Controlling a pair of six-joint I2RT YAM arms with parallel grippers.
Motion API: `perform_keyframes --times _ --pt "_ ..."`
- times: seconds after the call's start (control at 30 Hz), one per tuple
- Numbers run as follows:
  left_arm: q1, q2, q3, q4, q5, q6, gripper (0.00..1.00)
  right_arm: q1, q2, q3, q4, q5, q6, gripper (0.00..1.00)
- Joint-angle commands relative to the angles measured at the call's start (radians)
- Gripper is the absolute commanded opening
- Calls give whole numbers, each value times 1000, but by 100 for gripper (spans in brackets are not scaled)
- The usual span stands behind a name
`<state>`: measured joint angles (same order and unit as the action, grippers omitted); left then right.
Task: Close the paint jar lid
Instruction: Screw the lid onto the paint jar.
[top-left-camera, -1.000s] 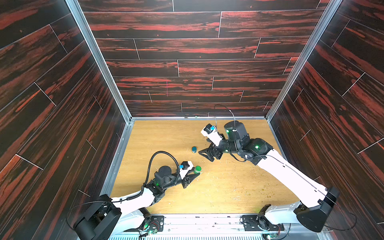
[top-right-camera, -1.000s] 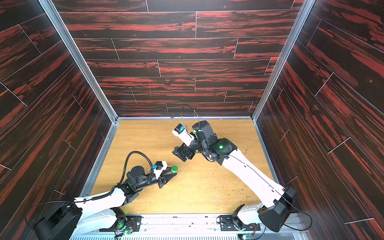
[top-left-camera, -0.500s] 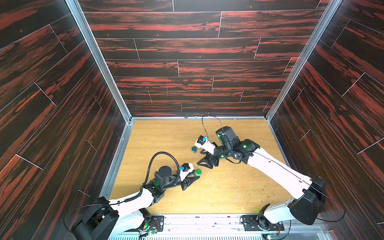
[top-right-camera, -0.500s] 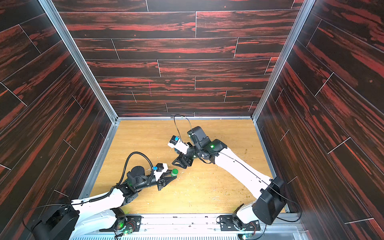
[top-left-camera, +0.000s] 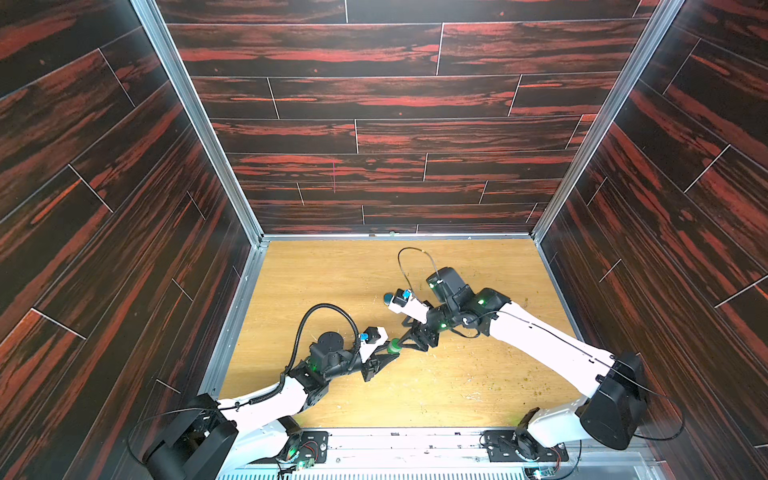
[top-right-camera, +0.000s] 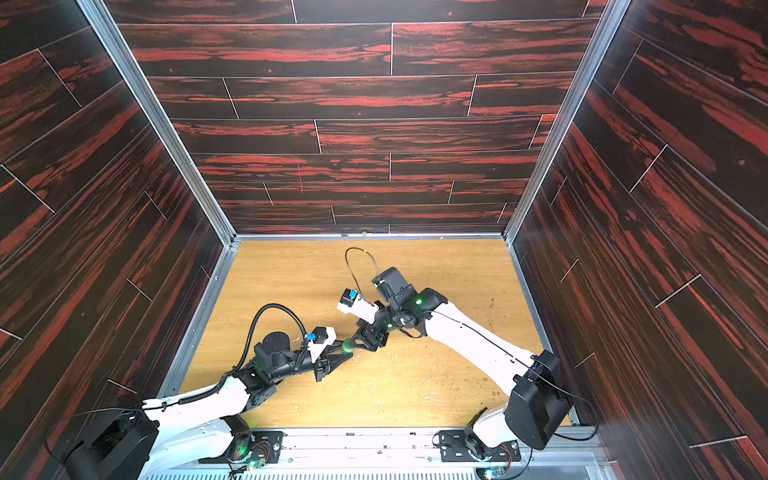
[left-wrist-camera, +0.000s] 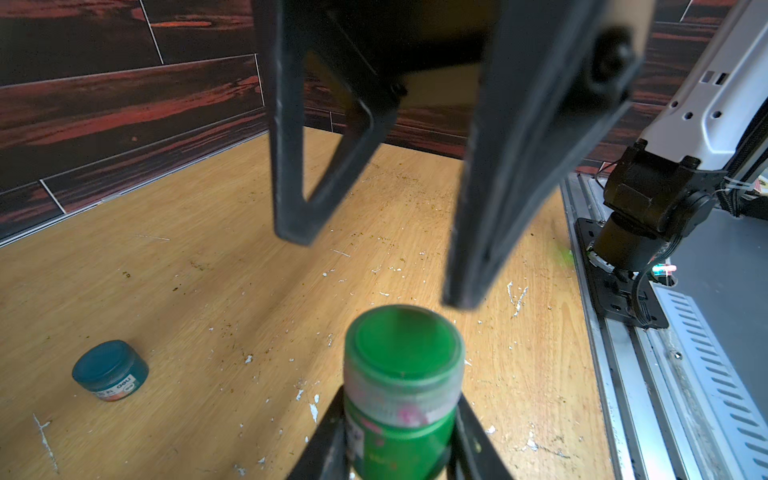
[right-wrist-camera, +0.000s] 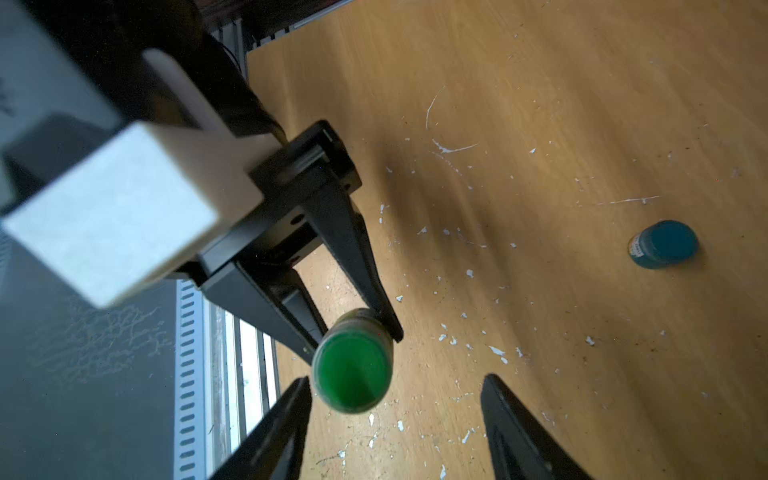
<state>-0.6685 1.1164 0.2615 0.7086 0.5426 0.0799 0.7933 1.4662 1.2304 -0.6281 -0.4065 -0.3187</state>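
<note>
Left gripper (top-left-camera: 384, 353) clamped on green jar (left-wrist-camera: 395, 428), lid (left-wrist-camera: 403, 340) on top, right gripper (right-wrist-camera: 395, 378) spread open over lid, seemingly not touching, blue jar (left-wrist-camera: 110, 370) well apart.

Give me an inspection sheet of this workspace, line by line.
Surface: wooden tabletop, scratched.
Job's things: green paint jar, lid on top; tightness cannot be told.
Clutter: blue paint jar standing apart, closed; white flecks.
Grippers: left gripper shut on the green paint jar; right gripper open, jaws apart, close to the lid.
Cables: corrugated black cable looping over left arm; thin black cable looping over right arm.
Surroundings: dark red-streaked wall panels, aluminium frame.
</note>
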Motion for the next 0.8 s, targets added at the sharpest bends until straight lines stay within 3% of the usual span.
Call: perform_keyframes --times 0.0,0.23,0.5,0.77 --pt "4 -17 12 2 5 13 27 13 -10 -17 7 3 -1 68" --pt "3 -15 13 2 2 12 27 36 -5 -19 19 10 14 66" --pt "3 -10 13 6 3 9 27 56 12 -5 15 20 23 56" --pt "4 -9 12 6 0 8 27 66 33 8 2 27 29 52"
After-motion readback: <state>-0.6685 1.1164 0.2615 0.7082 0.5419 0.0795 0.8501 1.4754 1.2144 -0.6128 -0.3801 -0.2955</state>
